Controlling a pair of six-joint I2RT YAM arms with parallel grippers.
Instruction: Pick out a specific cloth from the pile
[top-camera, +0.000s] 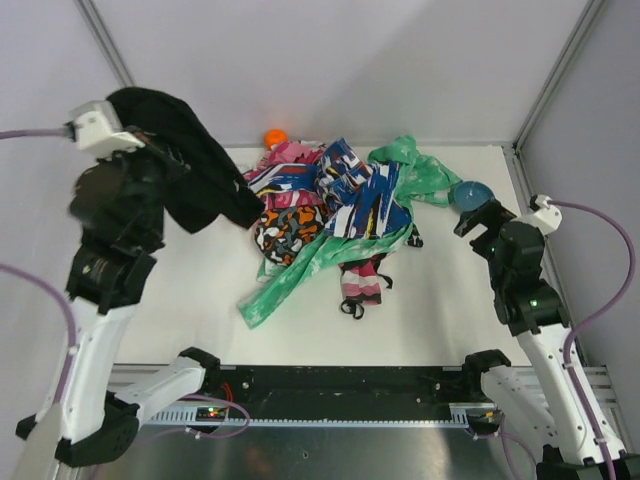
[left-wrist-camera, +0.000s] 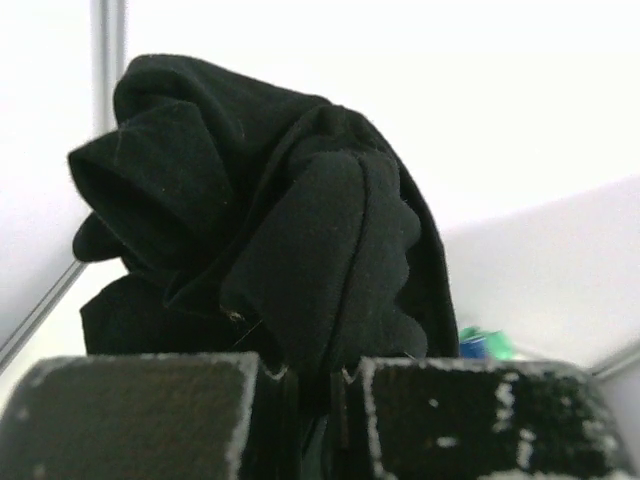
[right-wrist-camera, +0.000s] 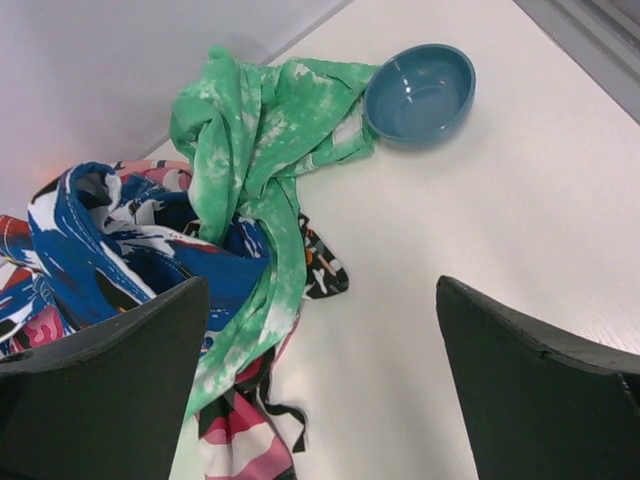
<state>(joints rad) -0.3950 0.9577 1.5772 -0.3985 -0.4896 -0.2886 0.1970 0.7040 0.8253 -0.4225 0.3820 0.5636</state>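
The plain black cloth (top-camera: 185, 150) hangs from my left gripper (top-camera: 150, 140), raised at the far left. Its lower end reaches toward the left edge of the pile (top-camera: 330, 200). In the left wrist view the black cloth (left-wrist-camera: 300, 220) bunches up between my closed fingers, with the gripper (left-wrist-camera: 315, 375) shut on it. The pile of mint-green, blue-white, pink and orange-print cloths lies in the middle of the table. My right gripper (top-camera: 475, 215) is open and empty to the right of the pile (right-wrist-camera: 150, 240); in its own view the gripper (right-wrist-camera: 320, 290) is over bare table.
A blue bowl (top-camera: 470, 192) stands at the far right, touching the mint-green cloth (right-wrist-camera: 250, 130); it also shows in the right wrist view (right-wrist-camera: 420, 92). An orange ball (top-camera: 275, 138) lies behind the pile at the back wall. White walls and metal frame posts enclose the table.
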